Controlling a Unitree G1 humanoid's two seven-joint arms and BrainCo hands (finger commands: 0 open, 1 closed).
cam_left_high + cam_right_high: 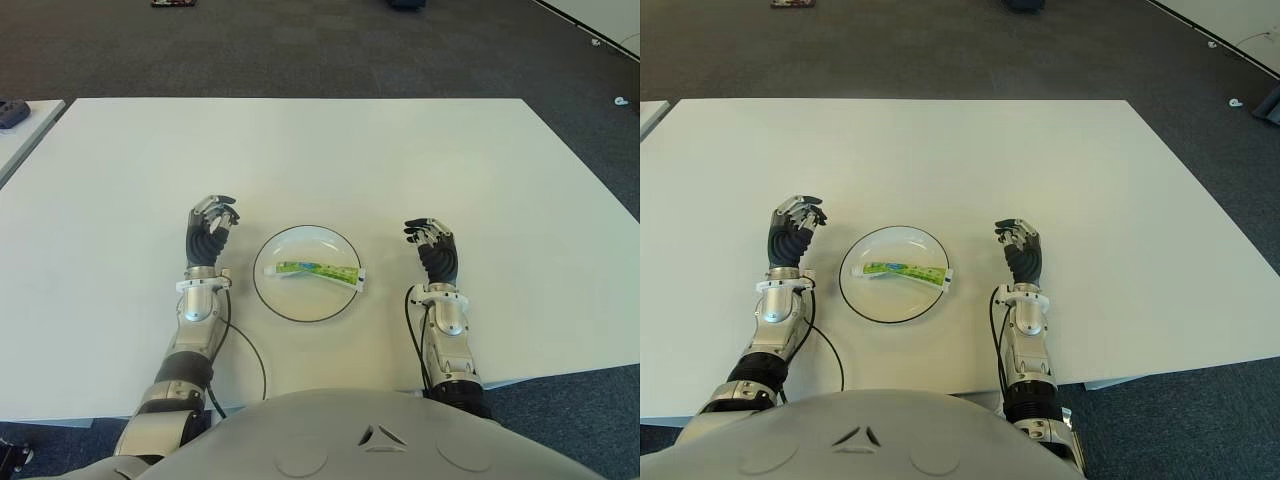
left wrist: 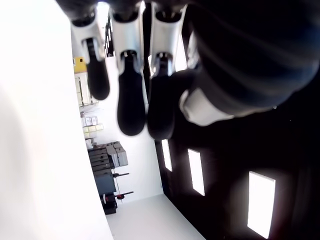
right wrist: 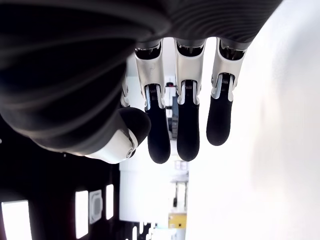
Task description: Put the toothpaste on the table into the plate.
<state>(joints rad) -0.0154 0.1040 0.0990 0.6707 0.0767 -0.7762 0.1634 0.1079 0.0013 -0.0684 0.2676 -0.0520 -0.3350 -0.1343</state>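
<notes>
The toothpaste (image 1: 318, 271) lies flat in the plate (image 1: 282, 305), which sits on the white surface (image 1: 330, 160) between the two hands. The left hand (image 1: 209, 230) shows just left of the plate, the right hand (image 1: 434, 248) just right; both have relaxed fingers and hold nothing.

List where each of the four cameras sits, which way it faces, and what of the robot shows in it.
Left eye view: head camera, looking forward and down at the white table; shows torso, both arms, left hand, right hand, and the toothpaste in the plate.
Right eye view: same scene from slightly to the side.
Left wrist view: on the left wrist, close on its own empty fingers.
Right wrist view: on the right wrist, close on its own empty fingers.
The two eye views share most of the scene.
</notes>
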